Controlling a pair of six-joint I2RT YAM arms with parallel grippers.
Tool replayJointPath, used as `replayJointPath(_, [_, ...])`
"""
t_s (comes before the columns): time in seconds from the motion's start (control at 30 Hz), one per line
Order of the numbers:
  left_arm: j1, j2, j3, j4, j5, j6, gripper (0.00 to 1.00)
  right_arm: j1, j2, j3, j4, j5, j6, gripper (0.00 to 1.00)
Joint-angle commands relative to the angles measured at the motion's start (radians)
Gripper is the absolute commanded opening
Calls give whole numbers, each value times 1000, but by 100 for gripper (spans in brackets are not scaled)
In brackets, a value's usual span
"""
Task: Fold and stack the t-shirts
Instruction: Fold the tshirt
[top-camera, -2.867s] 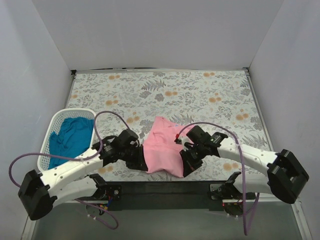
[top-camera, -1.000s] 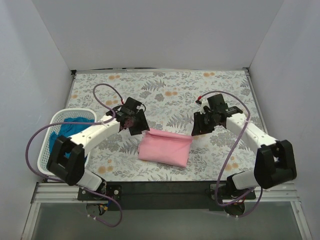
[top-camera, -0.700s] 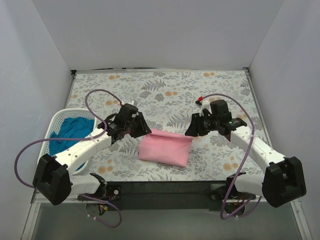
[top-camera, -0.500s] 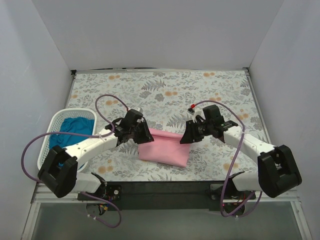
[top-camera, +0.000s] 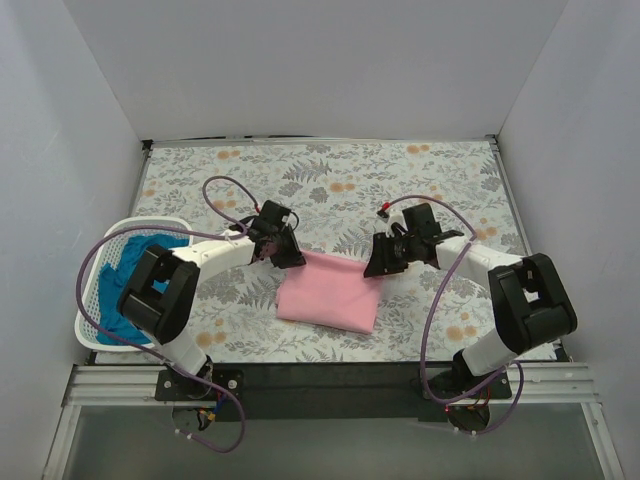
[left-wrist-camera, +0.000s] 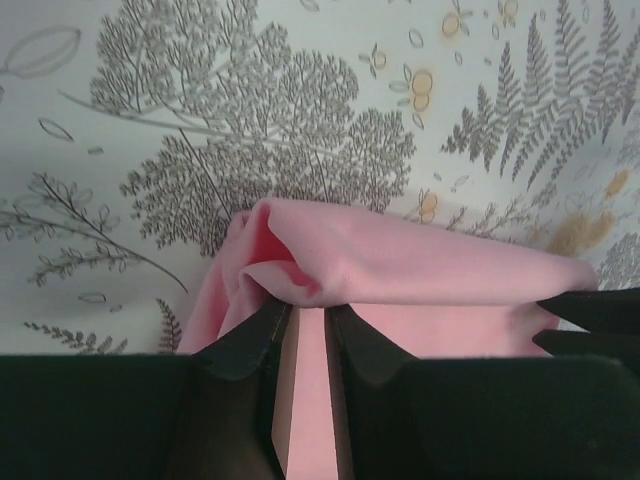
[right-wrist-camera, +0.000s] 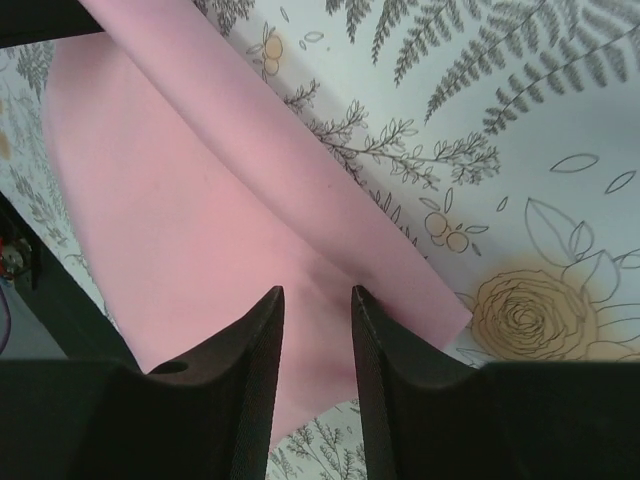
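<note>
Near the front middle of the flowered surface lies the pink t-shirt, folded to a broad band. Each arm reaches to one far corner of it, likely so that both corners can be carried together into the next fold, while the teal t-shirt waits in the white basket at the left edge. The overhead view gives that layout but hides the fingertips; the left wrist view shows the left pincer nipping a raised lip of pink cloth, and the right wrist view shows the right pincer narrowly parted over flat cloth, where I cannot tell whether it bites.
</note>
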Motion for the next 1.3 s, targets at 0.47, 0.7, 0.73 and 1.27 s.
replayJointPath(0.47, [52, -131, -48, 165, 87, -42, 25, -75, -106, -79, 344, -282, 222, 44])
replayJointPath(0.7, [93, -4, -70, 271, 36, -57, 24, -153, -3, -159, 485, -311, 218, 43])
replayJointPath(0.73, [101, 11, -61, 279, 42, -64, 24, -163, 38, -159, 492, -315, 213, 43])
replayJointPath(1.27, [121, -202, -148, 282, 116, -100, 25, -204, -105, -148, 526, -457, 339, 44])
